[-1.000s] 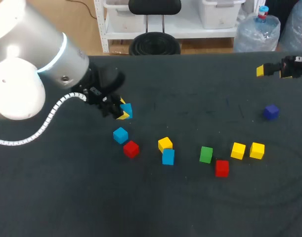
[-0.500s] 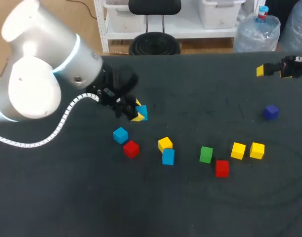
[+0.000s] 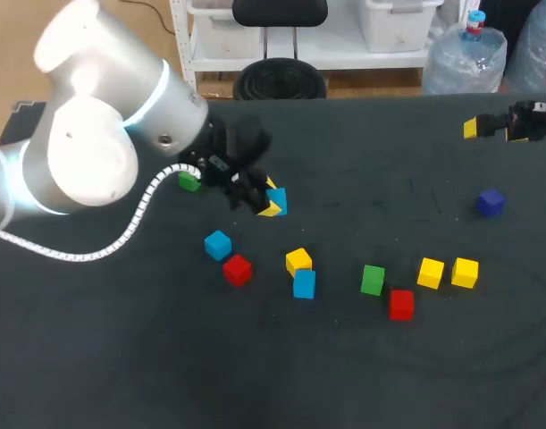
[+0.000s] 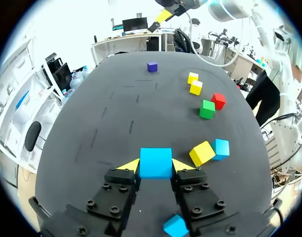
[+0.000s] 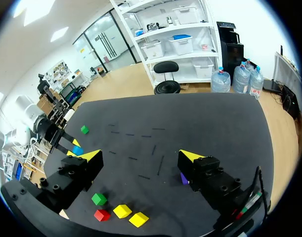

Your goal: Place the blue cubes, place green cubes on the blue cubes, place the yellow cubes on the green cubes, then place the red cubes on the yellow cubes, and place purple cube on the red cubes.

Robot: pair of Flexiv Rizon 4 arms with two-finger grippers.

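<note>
Blue cube (image 4: 155,163), small plain block: clamped between the two yellow-tipped fingers of the left pincer (image 3: 271,203), left of the middle of the dark worktop (image 3: 362,375). Second blue cube (image 3: 218,244): on the worktop near the held one, with a red cube (image 3: 238,269) just beside it. Third blue cube (image 3: 304,283): right of that red cube, close against a yellow cube (image 3: 298,261); whether the two touch cannot be told. Green cube (image 3: 373,280): further right, with a second red cube (image 3: 401,304) just beside it. Second yellow cube (image 3: 431,273) and third yellow cube (image 3: 465,273): side by side, right of the green cube. Purple cube (image 3: 491,203): alone, well apart from the others, toward the right edge. Second green cube (image 3: 189,181): partly hidden by the left arm (image 3: 94,152). Right pincer (image 5: 141,157): at the far right corner of the worktop, fingers spread wide apart, nothing between them.
</note>
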